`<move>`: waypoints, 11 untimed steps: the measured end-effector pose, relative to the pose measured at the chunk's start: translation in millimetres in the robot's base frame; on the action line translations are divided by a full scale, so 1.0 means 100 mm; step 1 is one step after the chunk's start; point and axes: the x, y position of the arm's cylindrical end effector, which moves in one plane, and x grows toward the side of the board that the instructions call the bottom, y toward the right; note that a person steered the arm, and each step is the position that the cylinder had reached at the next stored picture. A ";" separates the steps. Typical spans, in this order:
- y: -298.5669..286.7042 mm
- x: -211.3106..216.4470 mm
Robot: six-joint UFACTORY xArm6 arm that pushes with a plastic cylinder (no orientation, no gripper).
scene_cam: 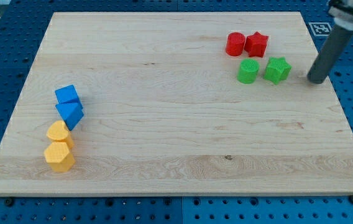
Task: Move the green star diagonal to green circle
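Nearest the view's bottom edge, the wooden board (pixel 176 155) spans nearly everything. Toward its lower left corner sit two orange blocks (pixel 59 148), with a blue cube (pixel 67 95) and blue triangle (pixel 70 113) above them. Near the upper right corner, a red cylinder (pixel 235 44) touches a red star (pixel 256 44); below, the green circle (pixel 248 71) sits just beside the green star (pixel 277 70). My tip (pixel 317 79), a jawless rod holding nothing, rests near the star's right, apart.
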 end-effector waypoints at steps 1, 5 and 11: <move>-0.73 -0.02; 0.07 -0.38; -2.39 -0.01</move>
